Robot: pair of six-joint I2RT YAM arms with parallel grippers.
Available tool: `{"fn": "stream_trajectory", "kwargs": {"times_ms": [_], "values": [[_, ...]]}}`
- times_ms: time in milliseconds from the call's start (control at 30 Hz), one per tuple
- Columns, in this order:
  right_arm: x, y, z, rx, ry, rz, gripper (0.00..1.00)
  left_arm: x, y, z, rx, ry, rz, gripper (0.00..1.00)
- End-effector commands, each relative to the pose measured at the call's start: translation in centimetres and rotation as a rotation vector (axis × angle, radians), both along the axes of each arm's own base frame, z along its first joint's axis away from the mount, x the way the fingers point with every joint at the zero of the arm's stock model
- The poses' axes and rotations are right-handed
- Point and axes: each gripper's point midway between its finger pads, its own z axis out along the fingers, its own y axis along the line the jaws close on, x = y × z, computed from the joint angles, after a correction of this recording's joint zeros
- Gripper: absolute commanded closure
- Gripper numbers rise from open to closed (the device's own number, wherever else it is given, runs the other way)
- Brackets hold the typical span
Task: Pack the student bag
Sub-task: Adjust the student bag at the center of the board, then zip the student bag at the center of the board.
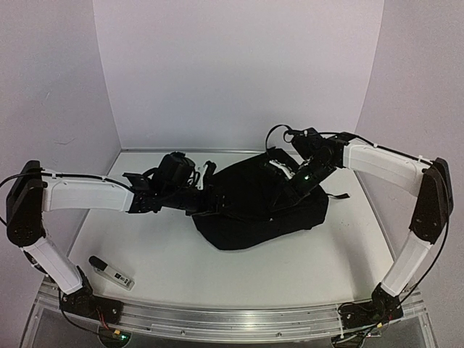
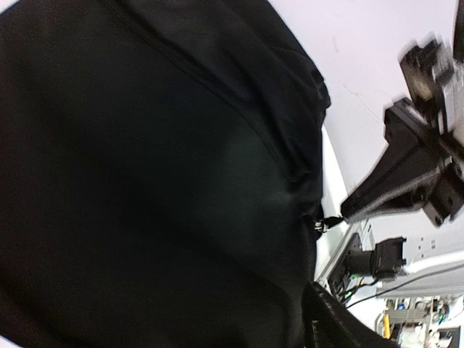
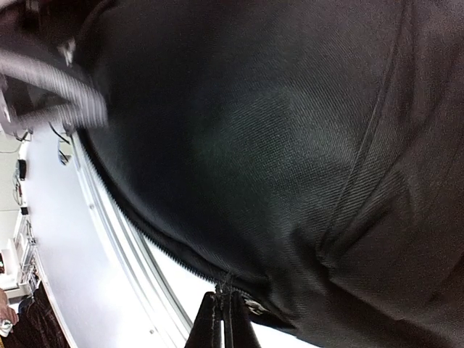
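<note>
R pincer [image 3: 222,310]: fingers pressed together, only a hairline gap between them. Tips nip the zip pull [image 3: 221,284], which sits right at the tips, where the zip track [image 3: 167,250] runs off to one side along the fabric edge. Student bag [image 3: 275,130] fills nearly all the R wrist view beyond the tips; black weave, one seam visible.

From L wrist view: R pincer [image 2: 346,212] tapers to a point that meets the zip pull [image 2: 324,221] at the bag's edge. Bag fabric [image 2: 145,181] is close up and takes most of the view.

Top view: R pincer [image 1: 293,176] is down on the bag's far upper side, arm reaching in from the R. Bag [image 1: 254,210] lies under and just nearer than that pincer, mid-table [image 1: 181,261], slumped flat.

L pincer [image 1: 205,190]: against the bag's L side, touching or nearly so. Opening: cannot tell, black on black, and own fingers not clear in the wrist view.

Small black-and-white stick [image 1: 111,272] lies on the table well apart from both pincers, nearer than the L one, close to L arm base.
</note>
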Motion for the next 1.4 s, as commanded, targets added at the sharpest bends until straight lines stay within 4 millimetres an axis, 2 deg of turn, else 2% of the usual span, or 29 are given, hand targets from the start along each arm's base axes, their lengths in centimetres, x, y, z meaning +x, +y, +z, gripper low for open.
{"fn": "stream_trajectory", "kwargs": {"times_ms": [0,67,133,233,333,467,533,600,667,700,800,900,933,967,1000,1067,1200,1267,1367], "values": [[1.3,1.7,1.6,0.068,-0.026,0.000,1.00,-2.4,0.5,-1.3,0.006,0.037,-0.036,0.29],[1.0,1.6,1.5,0.071,-0.021,0.002,1.00,-2.4,0.7,-2.2,0.004,0.055,-0.021,0.35],[0.6,1.5,1.1,0.074,-0.007,0.002,1.00,-2.0,0.7,-3.4,0.024,0.068,0.002,0.46],[-0.4,1.2,0.2,0.074,0.022,0.016,1.00,-0.3,1.0,-5.2,0.090,0.057,0.068,0.61],[-1.2,0.9,-0.4,0.065,0.034,0.030,1.00,1.5,0.7,-5.5,0.097,0.022,0.098,0.74],[-2.0,0.7,-1.0,0.054,0.043,0.043,1.00,3.4,0.1,-4.7,0.129,-0.050,0.111,0.93],[-2.2,0.6,-0.9,0.058,0.041,0.046,1.00,4.1,0.6,-5.6,0.185,-0.055,0.140,0.99],[-2.1,0.7,-0.5,0.064,0.032,0.044,1.00,4.2,1.8,-7.5,0.223,-0.008,0.167,1.00],[-2.0,0.9,-0.1,0.075,0.025,0.047,1.00,3.5,3.0,-8.8,0.227,0.035,0.176,0.94],[-1.9,1.0,0.1,0.082,0.027,0.050,1.00,2.7,3.4,-9.0,0.218,0.042,0.161,0.87],[-1.7,1.8,0.1,0.090,0.028,0.064,1.00,0.4,3.8,-6.1,0.110,-0.029,0.120,0.65],[-2.1,2.8,-0.4,0.081,0.027,0.095,1.00,-0.4,5.0,-2.7,0.075,-0.108,0.126,0.49],[-2.2,3.2,-0.6,0.078,0.032,0.105,1.00,-0.7,5.1,-1.4,0.066,-0.141,0.113,0.41],[-2.5,3.5,-0.7,0.081,0.039,0.113,0.96,-1.0,5.0,-0.3,0.057,-0.168,0.093,0.37],[-2.6,3.8,-0.7,0.089,0.054,0.119,0.87,-1.4,4.6,0.6,0.049,-0.192,0.067,0.32],[-2.6,4.1,-0.5,0.100,0.063,0.122,0.77,-1.8,3.7,1.6,0.039,-0.228,0.017,0.28],[-2.5,3.7,1.4,0.114,0.006,0.113,0.63,-2.3,1.3,1.3,0.033,-0.240,-0.058,0.26],[-2.4,3.0,2.6,0.123,-0.025,0.093,0.54,-2.5,-0.4,0.9,0.031,-0.240,-0.096,0.26],[-1.6,1.1,3.9,0.121,-0.074,0.036,0.50,-3.0,-2.8,0.6,0.050,-0.243,-0.152,0.25]]}}
